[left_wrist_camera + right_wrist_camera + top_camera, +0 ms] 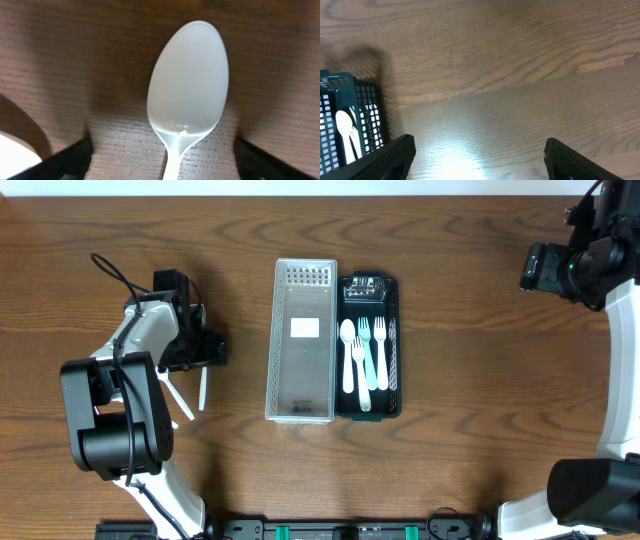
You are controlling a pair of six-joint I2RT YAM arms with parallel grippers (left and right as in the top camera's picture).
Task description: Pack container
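Note:
A white plastic spoon (190, 85) lies on the wooden table, bowl away from the camera, its handle running between the fingers of my left gripper (165, 152). The fingers stand wide apart on either side and do not touch it. In the overhead view my left gripper (203, 350) is low over the table, with a white handle (203, 390) sticking out below it. The black mesh basket (398, 380) holds several white and teal forks and spoons (365, 360). My right gripper (477, 150) is open and empty over bare table at the far right (535, 268).
A grey perforated tray (300, 380) lies against the basket's left side. A second white utensil (178, 400) lies left of the first; a white shape (15, 152) shows at the left wrist view's edge. The basket's corner (350, 120) shows at the right wrist view's left.

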